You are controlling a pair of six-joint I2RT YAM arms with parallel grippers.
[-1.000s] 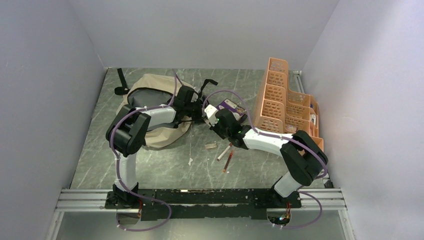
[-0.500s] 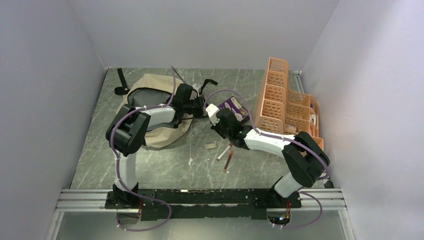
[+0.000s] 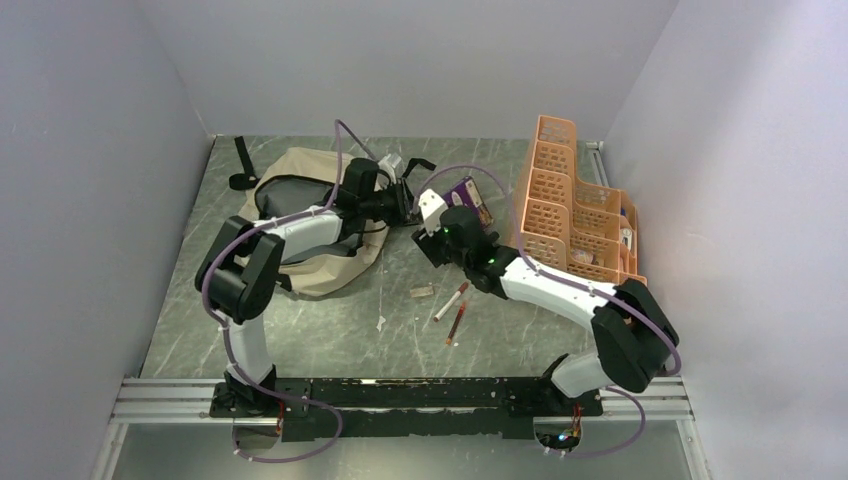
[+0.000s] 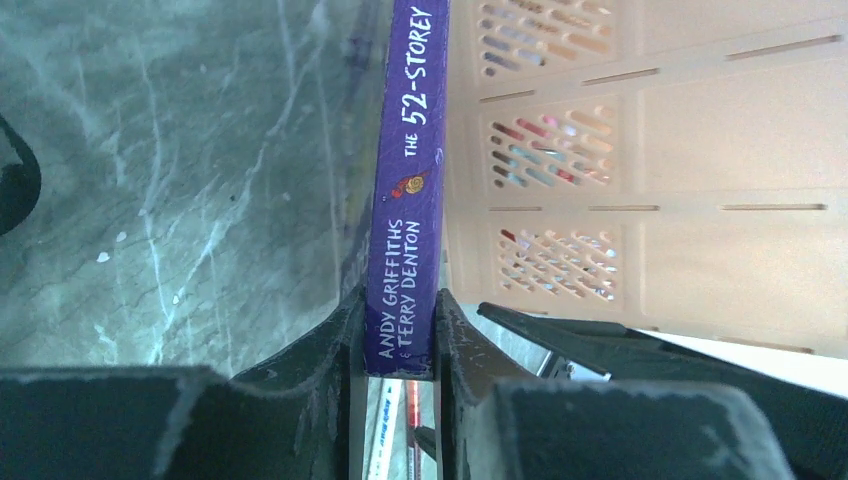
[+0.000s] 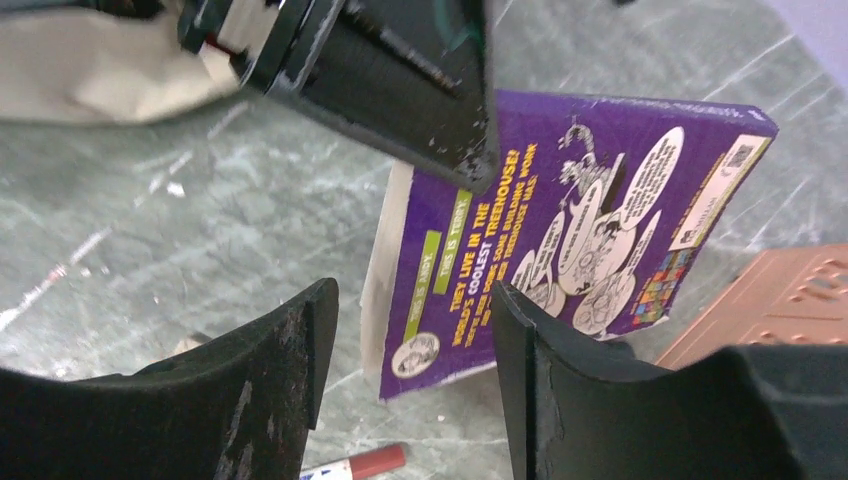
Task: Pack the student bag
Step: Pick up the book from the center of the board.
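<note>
L claw (image 4: 398,335) pinches the spine end of a purple book (image 4: 408,180), jaws almost closed on it. R claw (image 5: 410,345) gapes partway with nothing betw its jaws; the book's back cover sits just beyond, at its 1 o'clock. From above, both claws meet rear of table (image 3: 330,330) centre, w/ the book betw them & an orange organizer (image 3: 560,200) at 2 o'clock. The student bag (image 3: 300,170) lies at 10 o'clock, mouth open, dark lining showing. Progress looks early: book not yet in bag, pens (image 3: 452,305) loose at the claws' 6 o'clock. L arm (image 3: 300,230) reaches across the bag toward 2 o'clock; R arm (image 3: 545,285) stretches low from its base toward 10 o'clock
</note>
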